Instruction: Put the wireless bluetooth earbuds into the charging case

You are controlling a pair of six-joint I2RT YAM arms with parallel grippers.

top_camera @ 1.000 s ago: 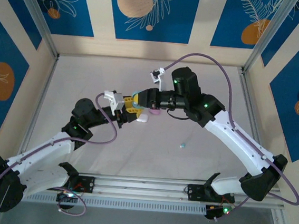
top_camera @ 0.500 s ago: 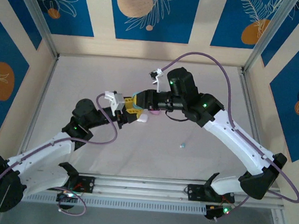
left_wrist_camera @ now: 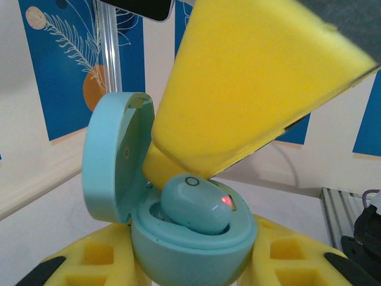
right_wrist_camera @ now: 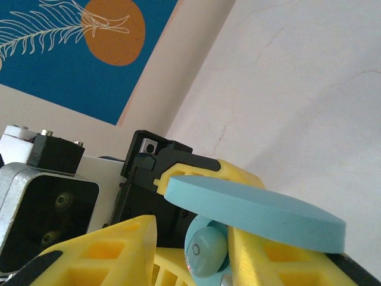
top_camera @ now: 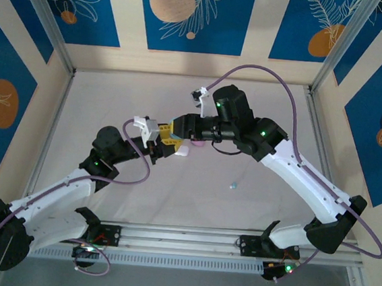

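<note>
Cyan earbud (left_wrist_camera: 196, 205) seated, cyan case (left_wrist_camera: 190, 247) open

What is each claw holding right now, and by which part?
The left claw grips the open cyan case by its lower half, lid hinged up. The right claw holds nothing, the cyan earbud resting in the case.

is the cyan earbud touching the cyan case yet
Touching. The left wrist view shows the cyan earbud sitting down in the open cyan case, its lower edge sunk below the base's rim with no gap.
</note>
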